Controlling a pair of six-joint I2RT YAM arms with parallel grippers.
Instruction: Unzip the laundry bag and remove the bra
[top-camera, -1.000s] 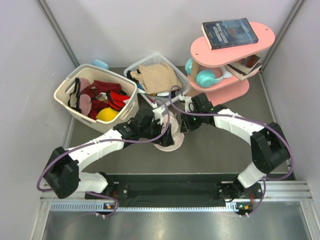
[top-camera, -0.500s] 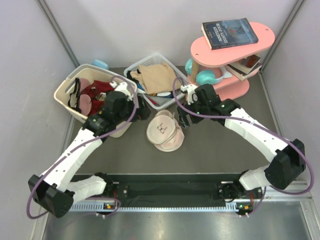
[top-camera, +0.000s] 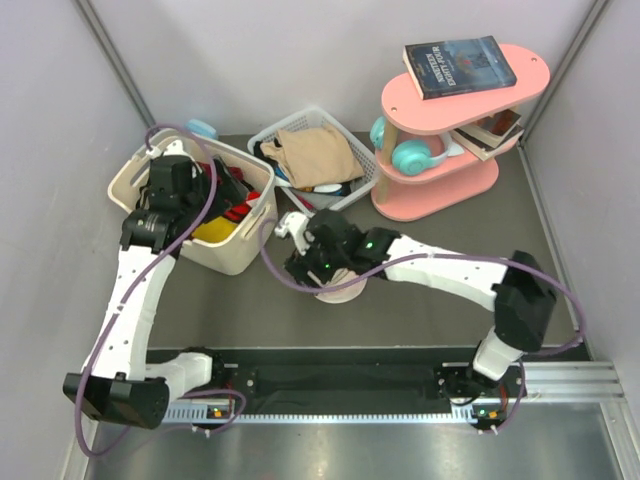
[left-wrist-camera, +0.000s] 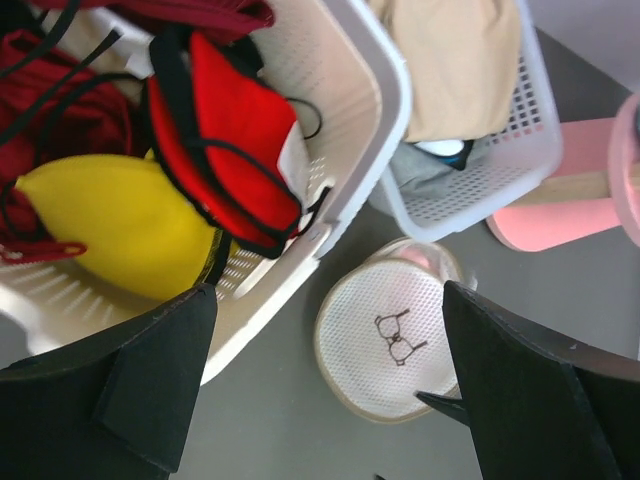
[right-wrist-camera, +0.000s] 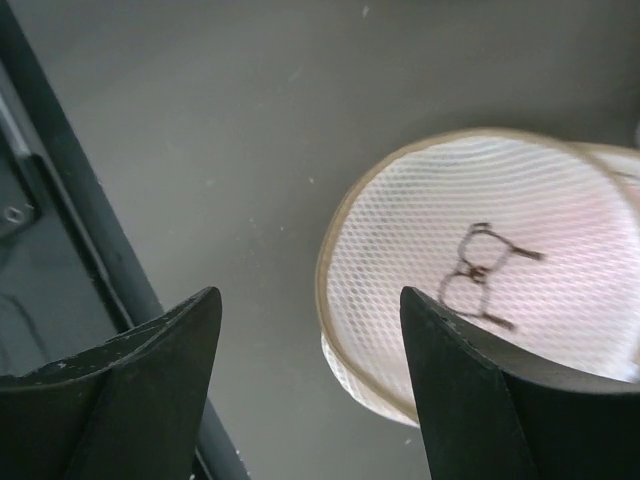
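Observation:
The laundry bag (left-wrist-camera: 390, 335) is a round cream mesh pouch with a black bra logo, lying on the dark table beside the cream basket. In the top view my right arm covers most of it, and its near rim (top-camera: 342, 292) shows. My right gripper (top-camera: 302, 266) is open just above the bag's near-left rim (right-wrist-camera: 345, 300), empty (right-wrist-camera: 310, 390). My left gripper (top-camera: 205, 185) is open and empty, held high over the cream basket, well away from the bag (left-wrist-camera: 330, 400). The bra is hidden; only a pink tint shows through the mesh (right-wrist-camera: 580, 290).
The cream plastic basket (top-camera: 235, 255) at left holds red garments (left-wrist-camera: 235, 140) and a yellow item (left-wrist-camera: 110, 235). A white grid basket (top-camera: 268, 132) with tan cloth (top-camera: 315, 152) stands behind. A pink shelf (top-camera: 440, 185) with a book and headphones is at back right.
My left arm swung up and left from the bag to over the cream basket. My right arm moved from the right of the bag across to its near-left side and now covers it.

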